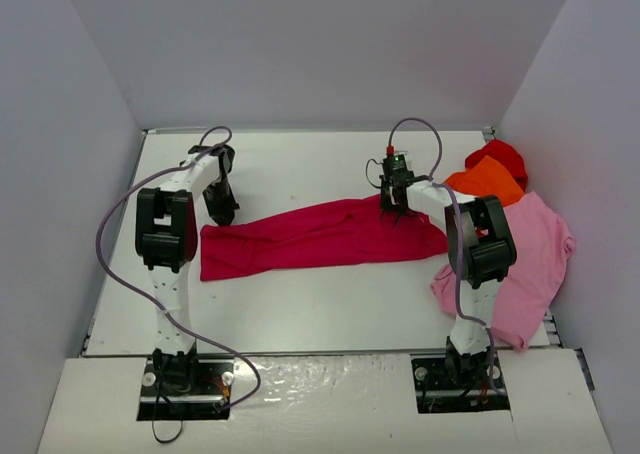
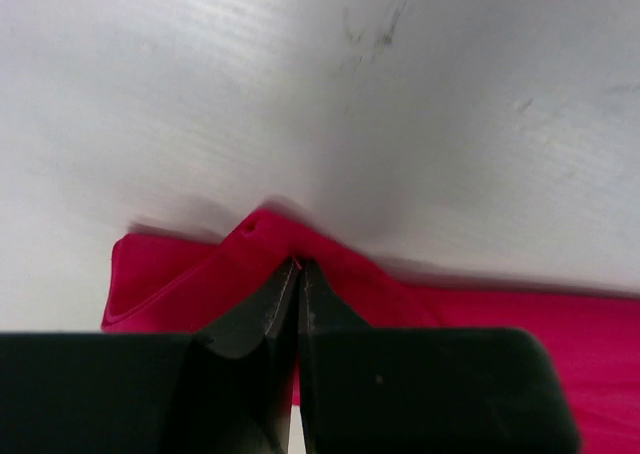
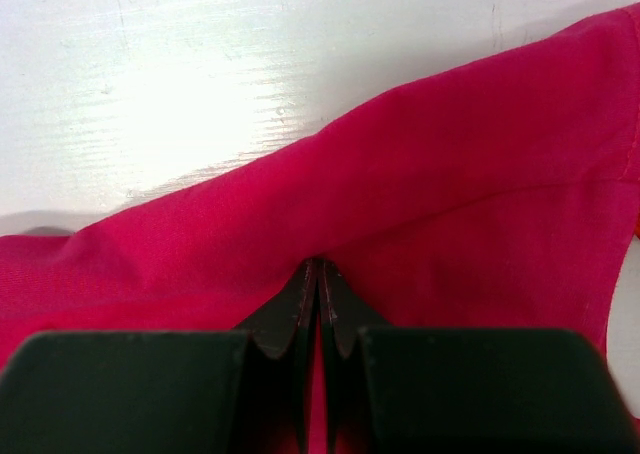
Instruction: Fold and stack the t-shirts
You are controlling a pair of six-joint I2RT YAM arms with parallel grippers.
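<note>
The crimson shirt [image 1: 320, 236] lies lengthwise, left to right. The left gripper [image 2: 298, 266] and right gripper [image 3: 318, 266] are each clamped tight on its far edge.

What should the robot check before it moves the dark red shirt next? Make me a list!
1. Left gripper pinches the crimson shirt at its edge: ok.
2. Right gripper shut on the same shirt: ok.
3. Shirt lies smooth between them: not ok, bunched into a wrinkled band.
4. Its right end free of the pink shirt: cannot tell, the right arm hides it.
5. Orange shirt and red shirt out of the way: ok, heaped far right.
</note>
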